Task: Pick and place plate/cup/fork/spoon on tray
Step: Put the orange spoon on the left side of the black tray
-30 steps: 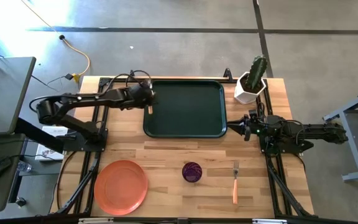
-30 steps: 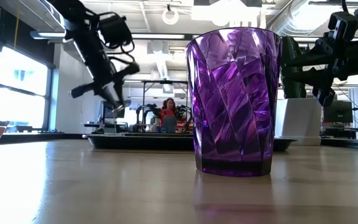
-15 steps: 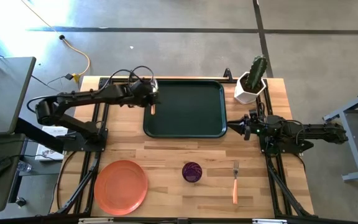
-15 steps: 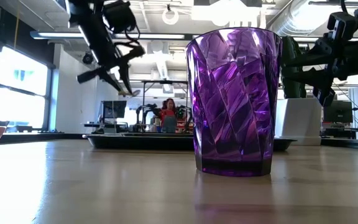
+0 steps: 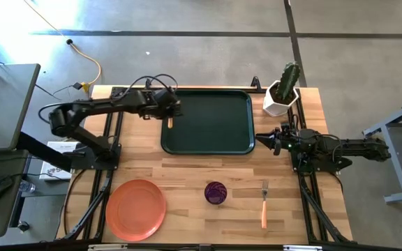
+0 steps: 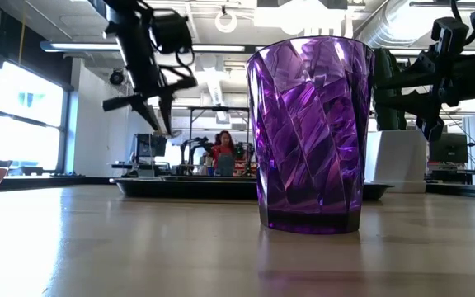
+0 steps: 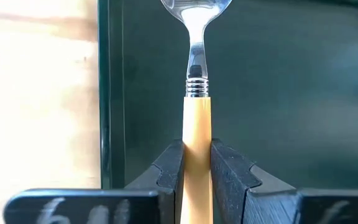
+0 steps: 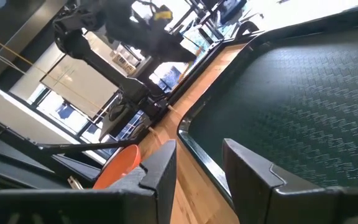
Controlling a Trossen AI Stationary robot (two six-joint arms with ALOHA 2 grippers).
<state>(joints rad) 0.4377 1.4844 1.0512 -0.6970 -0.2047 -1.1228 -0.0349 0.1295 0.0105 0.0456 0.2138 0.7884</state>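
Observation:
My left gripper is shut on the spoon, which has an orange handle and a silver bowl, just above the left part of the dark green tray. It also shows in the low view. My right gripper is open and empty at the tray's right edge. The orange plate, the purple cup and the fork lie on the table's near part. The cup stands upright close to the low camera. My left gripper pinches the spoon's orange handle between its two fingers. The fingers come from above, pointing down, and the spoon lies across them. The spoon hangs clear of the tray, about level, its bowl toward the far side, just inside the tray's left rim.
A white planter with a cactus stands at the far right corner, beside the tray. Bare wood lies between the tray and the tableware along the near edge. A person shows in the room beyond the table.
My left gripper has barely moved, holding the spoon just inside the tray's left rim. It has stayed shut on the spoon.

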